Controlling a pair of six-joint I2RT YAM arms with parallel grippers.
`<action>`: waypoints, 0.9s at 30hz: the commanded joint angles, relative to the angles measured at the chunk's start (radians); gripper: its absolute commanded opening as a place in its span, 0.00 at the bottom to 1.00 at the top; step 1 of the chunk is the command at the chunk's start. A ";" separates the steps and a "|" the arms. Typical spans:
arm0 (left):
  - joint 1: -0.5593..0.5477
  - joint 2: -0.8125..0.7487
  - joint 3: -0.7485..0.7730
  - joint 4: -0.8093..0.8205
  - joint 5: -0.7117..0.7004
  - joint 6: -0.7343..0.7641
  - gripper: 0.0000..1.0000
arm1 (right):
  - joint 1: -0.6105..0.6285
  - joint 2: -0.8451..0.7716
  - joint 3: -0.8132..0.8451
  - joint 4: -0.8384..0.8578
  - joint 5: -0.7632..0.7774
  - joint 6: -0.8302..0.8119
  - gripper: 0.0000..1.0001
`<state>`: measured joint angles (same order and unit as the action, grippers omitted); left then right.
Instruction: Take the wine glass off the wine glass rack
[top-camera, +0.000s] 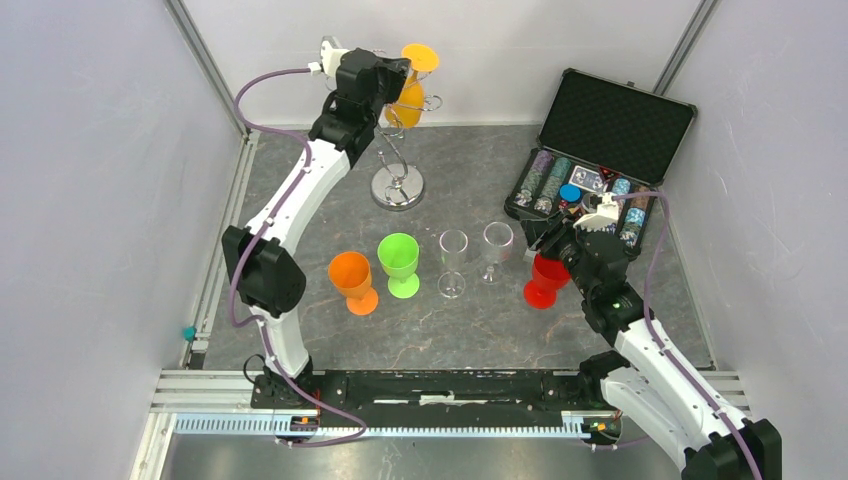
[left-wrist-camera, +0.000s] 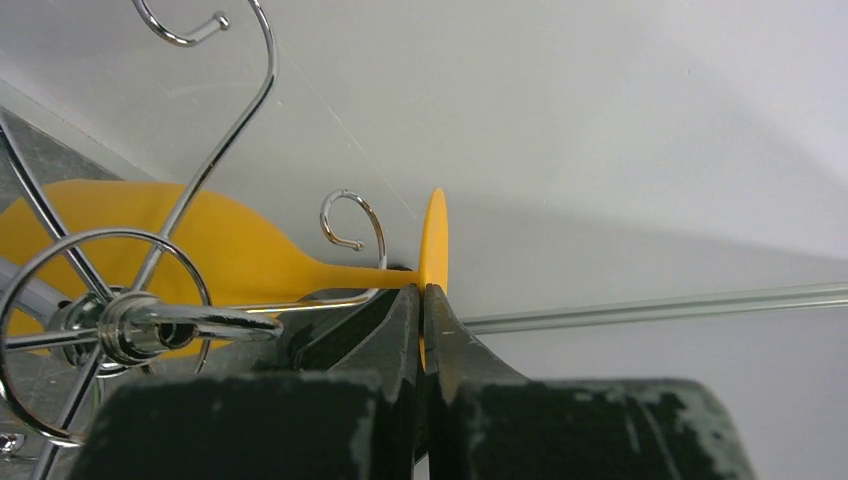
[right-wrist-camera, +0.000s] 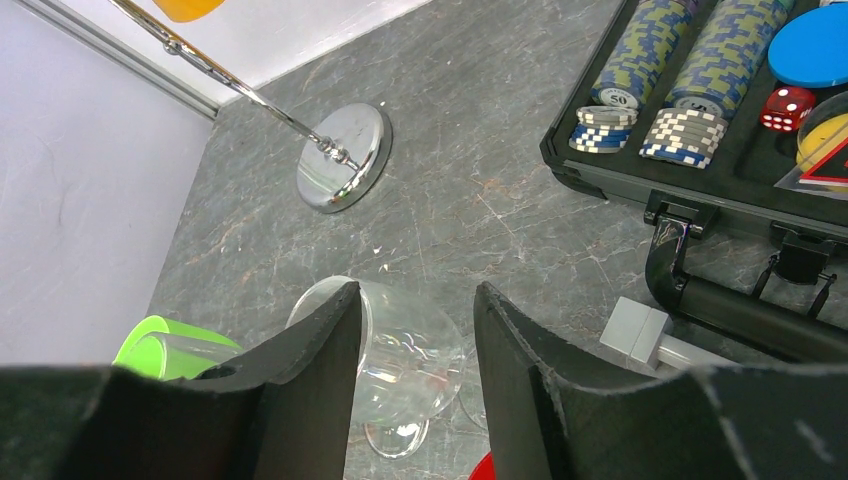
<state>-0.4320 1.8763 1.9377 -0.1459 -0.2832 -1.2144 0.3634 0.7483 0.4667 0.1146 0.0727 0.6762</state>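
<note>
A yellow wine glass hangs upside down from the curled arms of the silver wine glass rack at the back of the table. My left gripper is up at the rack's top. In the left wrist view its jaws are shut on the edge of the yellow glass's round foot; the stem runs left through a scroll arm to the bowl. My right gripper stands open above the table, holding nothing, with a clear glass below it.
Orange, green, two clear and a red glass stand in a row mid-table. An open black case of poker chips sits at the back right. White walls enclose the table.
</note>
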 joint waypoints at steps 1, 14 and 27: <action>0.021 -0.042 0.026 0.038 -0.028 0.024 0.02 | -0.004 0.000 -0.009 0.020 0.009 0.003 0.50; 0.038 0.090 0.217 0.025 -0.058 0.069 0.02 | -0.004 -0.005 -0.013 0.017 0.017 -0.002 0.51; 0.054 0.202 0.292 0.083 0.013 0.059 0.02 | -0.004 -0.022 -0.003 0.001 0.030 -0.013 0.51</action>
<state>-0.3843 2.0651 2.1815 -0.1410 -0.2981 -1.1801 0.3634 0.7429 0.4599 0.1085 0.0742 0.6754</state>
